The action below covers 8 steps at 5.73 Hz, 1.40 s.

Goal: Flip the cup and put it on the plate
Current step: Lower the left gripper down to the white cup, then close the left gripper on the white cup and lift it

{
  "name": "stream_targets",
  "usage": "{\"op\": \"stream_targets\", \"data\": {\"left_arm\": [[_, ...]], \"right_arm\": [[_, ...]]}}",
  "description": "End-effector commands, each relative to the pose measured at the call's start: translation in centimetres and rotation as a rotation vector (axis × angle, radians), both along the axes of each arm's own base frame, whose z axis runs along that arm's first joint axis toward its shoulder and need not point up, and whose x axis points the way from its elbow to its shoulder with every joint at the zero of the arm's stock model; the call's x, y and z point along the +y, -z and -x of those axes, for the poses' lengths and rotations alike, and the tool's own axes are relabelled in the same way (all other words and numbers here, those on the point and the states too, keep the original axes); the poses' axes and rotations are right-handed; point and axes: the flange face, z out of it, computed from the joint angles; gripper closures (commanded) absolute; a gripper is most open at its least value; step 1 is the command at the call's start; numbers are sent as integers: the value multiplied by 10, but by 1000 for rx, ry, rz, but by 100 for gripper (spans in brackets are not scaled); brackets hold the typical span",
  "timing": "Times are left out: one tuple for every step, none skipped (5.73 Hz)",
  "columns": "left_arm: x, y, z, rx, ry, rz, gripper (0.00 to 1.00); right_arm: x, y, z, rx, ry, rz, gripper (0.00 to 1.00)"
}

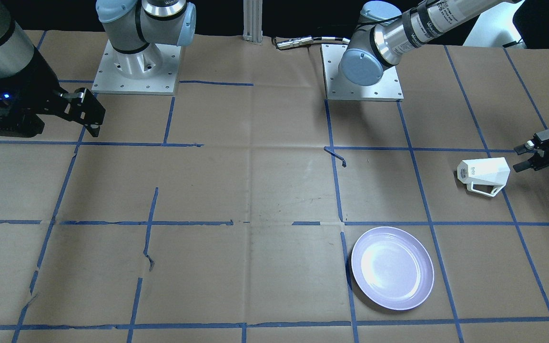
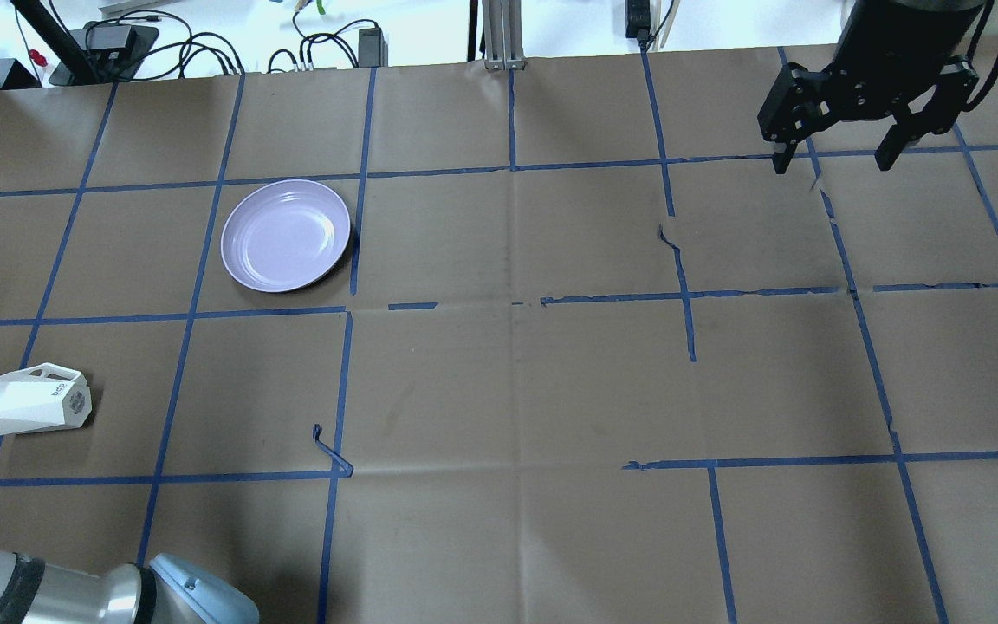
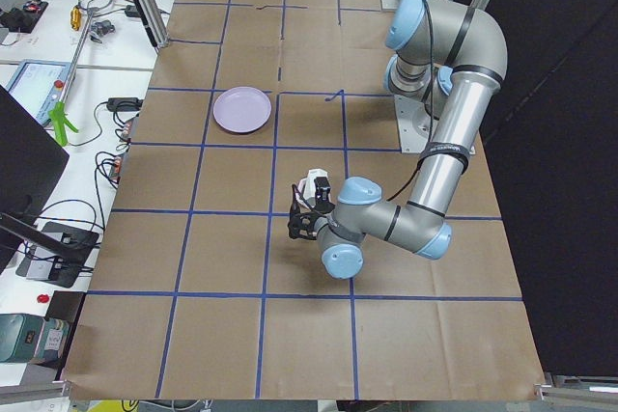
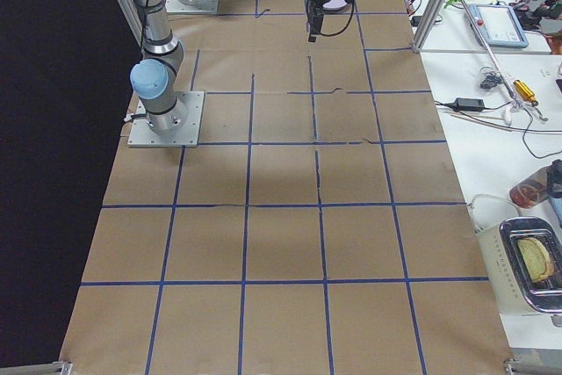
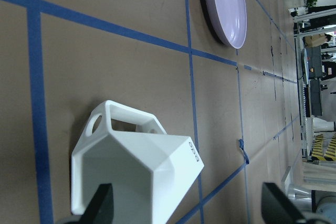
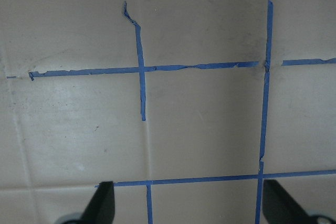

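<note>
Cup (image 1: 484,175) lies on its side, well apart from the plate (image 1: 392,269); my left wrist view cuts off its lower edge, and I cannot make out its opening; left gripper (image 1: 521,157) sits just beside its wide end, jaws spread, holding nothing, cup ahead of the fingertips; right gripper (image 2: 832,163) far across the table, jaws wide, holding nothing.

brown paper table (image 2: 499,390) | blue tape grid (image 6: 142,93) | aluminium post (image 2: 503,35) at far edge
</note>
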Motion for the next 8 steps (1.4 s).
{"op": "stream_targets", "data": {"left_arm": [[3, 31, 8, 114, 2, -14, 1], [4, 46, 13, 163, 7, -21, 1], [0, 47, 15, 184, -27, -4, 2], [0, 47, 14, 184, -31, -2, 36], [0, 47, 14, 184, -27, -2, 78], [0, 46, 14, 184, -26, 0, 100], [0, 45, 14, 184, -29, 1, 100], [0, 33, 16, 190, -31, -6, 100]], "right_arm": [[0, 0, 0, 0, 0, 0, 0], [0, 0, 0, 0, 0, -1, 0], [0, 0, 0, 0, 0, 0, 0], [0, 0, 0, 0, 0, -1, 0], [0, 0, 0, 0, 0, -1, 0], [0, 0, 0, 0, 0, 0, 0], [0, 0, 0, 0, 0, 0, 0], [0, 0, 0, 0, 0, 0, 0]]}}
